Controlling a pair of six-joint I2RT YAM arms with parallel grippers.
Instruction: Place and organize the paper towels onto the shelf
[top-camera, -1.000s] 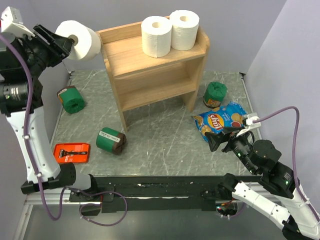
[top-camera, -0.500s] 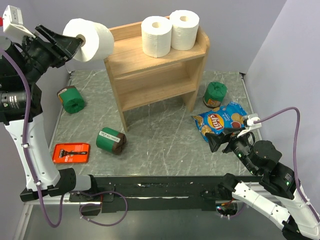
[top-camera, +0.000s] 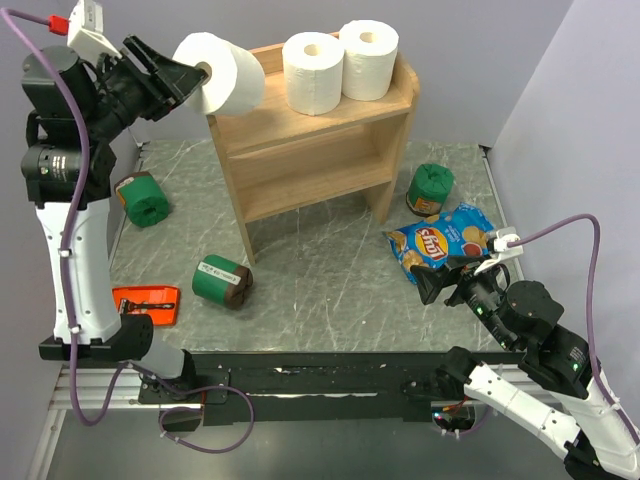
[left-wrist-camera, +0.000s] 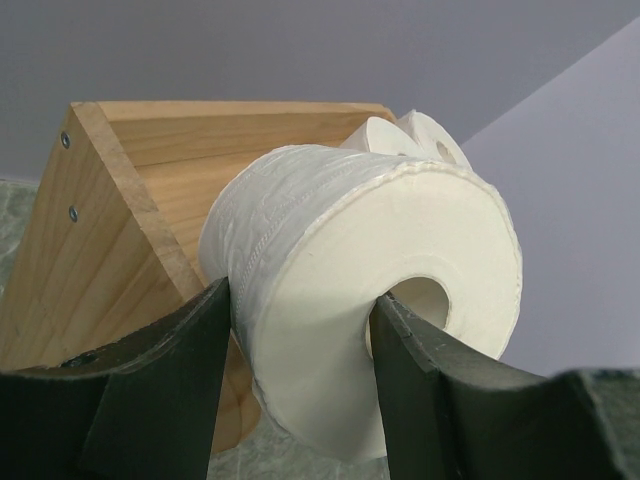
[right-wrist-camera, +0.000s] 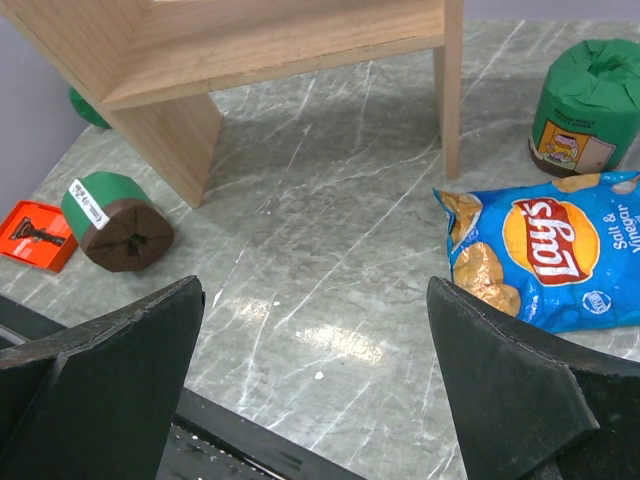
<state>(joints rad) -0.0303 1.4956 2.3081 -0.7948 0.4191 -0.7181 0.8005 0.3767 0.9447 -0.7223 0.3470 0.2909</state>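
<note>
My left gripper (top-camera: 190, 72) is shut on a white paper towel roll (top-camera: 228, 75), one finger in the core hole and one on the outside. In the left wrist view the roll (left-wrist-camera: 330, 300) fills the space between the fingers (left-wrist-camera: 420, 370). It hangs at the upper left corner of the wooden shelf (top-camera: 300, 125), level with the top tier. Two more paper towels (top-camera: 313, 72) (top-camera: 368, 59) stand upright side by side on the top tier's right half. My right gripper (top-camera: 440, 283) is open over the table at the right, with nothing between its fingers (right-wrist-camera: 510, 380).
Green cylindrical packages lie on the table: one left of the shelf (top-camera: 142, 199), one in front (top-camera: 221, 279), one right of it (top-camera: 429, 189). A blue chip bag (top-camera: 442, 241) lies by my right gripper. An orange razor pack (top-camera: 148, 299) sits at the front left.
My left arm has carried the held roll to the right, from just left of the shelf to its upper left corner. The right arm has not moved.
</note>
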